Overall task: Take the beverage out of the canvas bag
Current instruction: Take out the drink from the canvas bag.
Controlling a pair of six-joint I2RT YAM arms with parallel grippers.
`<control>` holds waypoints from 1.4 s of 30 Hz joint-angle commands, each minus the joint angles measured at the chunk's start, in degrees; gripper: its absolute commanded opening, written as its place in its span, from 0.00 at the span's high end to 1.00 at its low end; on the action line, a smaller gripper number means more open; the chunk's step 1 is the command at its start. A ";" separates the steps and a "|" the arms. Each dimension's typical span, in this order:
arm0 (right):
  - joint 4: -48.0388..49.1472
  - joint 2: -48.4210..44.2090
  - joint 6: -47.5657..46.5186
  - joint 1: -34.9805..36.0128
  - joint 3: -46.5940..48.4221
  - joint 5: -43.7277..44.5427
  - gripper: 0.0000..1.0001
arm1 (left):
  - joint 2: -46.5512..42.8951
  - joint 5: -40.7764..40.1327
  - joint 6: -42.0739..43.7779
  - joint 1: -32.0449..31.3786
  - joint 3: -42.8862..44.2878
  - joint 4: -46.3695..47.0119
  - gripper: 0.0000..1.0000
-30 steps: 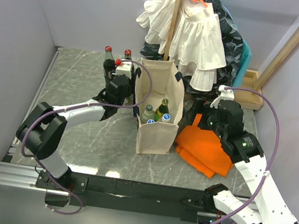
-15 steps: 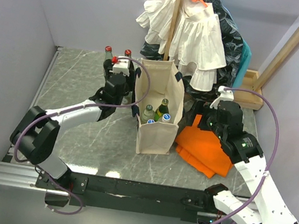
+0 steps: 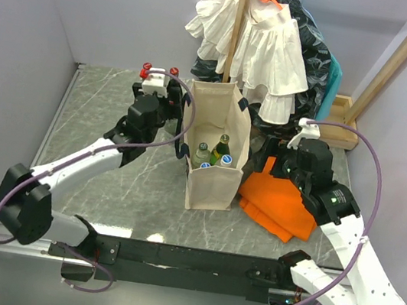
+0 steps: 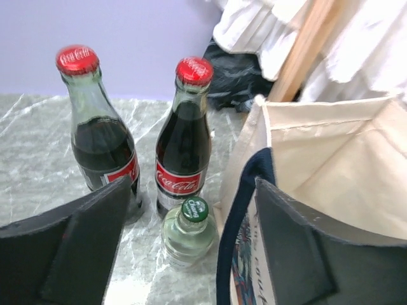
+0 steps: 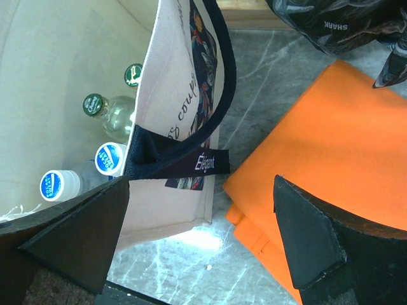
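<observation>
The cream canvas bag [image 3: 211,177] stands upright mid-table, its navy handle [image 5: 178,162] hanging over the right side. Inside it are two green-capped glass bottles [image 5: 93,103] and two blue-capped bottles [image 5: 110,157]. A small clear green-capped beverage bottle [image 4: 189,232] stands on the table just left of the bag [image 4: 331,159], in front of two red-capped cola bottles [image 4: 181,146]. My left gripper [image 4: 191,254] is open above the small bottle, its fingers apart from it. My right gripper [image 5: 194,241] is open above the bag's right side, holding nothing.
A folded orange cloth [image 3: 285,200] lies right of the bag under my right arm. White garments [image 3: 263,42] and a dark bag hang on a wooden stand behind. Grey walls close in on the left and back.
The left gripper has opened and let go of the small green-capped bottle, which now stands beside the cola bottles. The left arm has shifted back and left. The right arm barely moved.
</observation>
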 commanded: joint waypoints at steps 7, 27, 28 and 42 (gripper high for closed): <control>2.24 -0.05 -0.57 0.21 -0.14 -1.73 0.00 | -10.30 6.38 -0.34 -0.29 7.14 -8.00 0.04; 1.80 -1.37 0.31 0.21 0.47 -2.78 0.00 | -5.39 31.96 1.68 -0.29 26.65 -27.69 0.04; 1.80 -1.28 0.05 0.30 0.91 -3.13 0.00 | -5.03 33.01 1.50 -0.21 27.18 -27.87 0.04; 3.81 1.79 0.05 0.30 2.85 -7.97 0.00 | -0.20 41.88 1.85 -0.29 28.94 -30.33 0.04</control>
